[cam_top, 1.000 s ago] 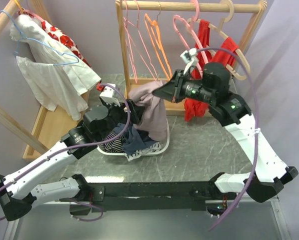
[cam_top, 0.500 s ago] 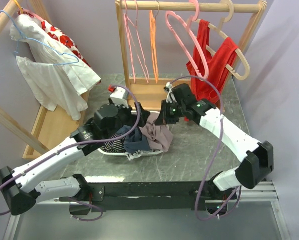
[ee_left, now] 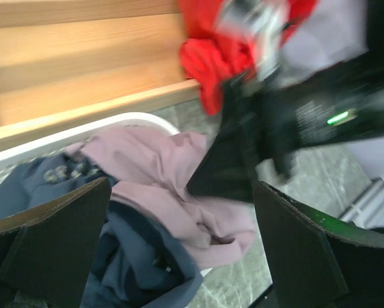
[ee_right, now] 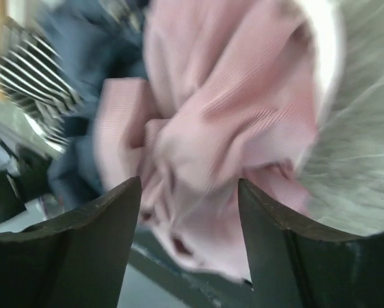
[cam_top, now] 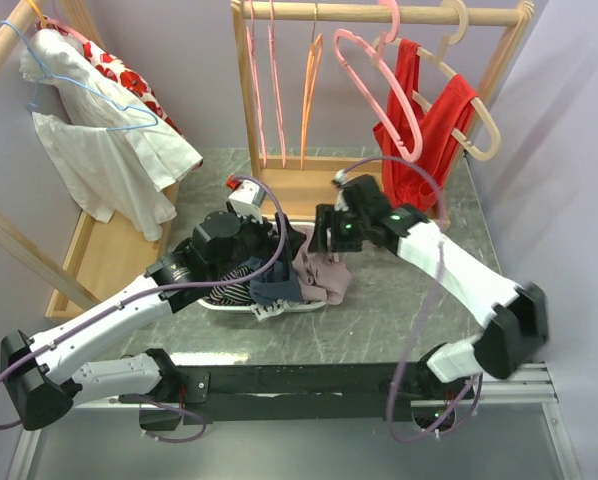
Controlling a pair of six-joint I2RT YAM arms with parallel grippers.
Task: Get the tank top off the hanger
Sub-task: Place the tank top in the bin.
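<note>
The mauve-pink tank top (cam_top: pixel 321 272) lies crumpled on the right side of the white laundry basket (cam_top: pixel 279 306), draped over its rim. My right gripper (cam_top: pixel 325 240) hovers just above it, jaws open, and nothing is pinched between them; the ribbed pink cloth (ee_right: pixel 224 109) fills the right wrist view under the right gripper (ee_right: pixel 189 237). My left gripper (ee_left: pixel 179 250) stands wide open over the basket's left side, holding nothing, with the navy clothes (ee_left: pixel 166 186) below it. A bare pink hanger (cam_top: pixel 379 90) hangs on the rail.
A red garment (cam_top: pixel 429 120) hangs on a wooden hanger at the rail's right. Pink hangers (cam_top: pixel 259 100) and an orange one (cam_top: pixel 309 90) hang bare. Navy (ee_right: pixel 89 38) and striped (ee_right: pixel 31 70) clothes fill the basket. White floral clothes (cam_top: pixel 99 130) hang on the left rack.
My right gripper came down from the rail with the tank top, set it on the basket and opened. The hangers swung back. The left arm shifted slightly right.
</note>
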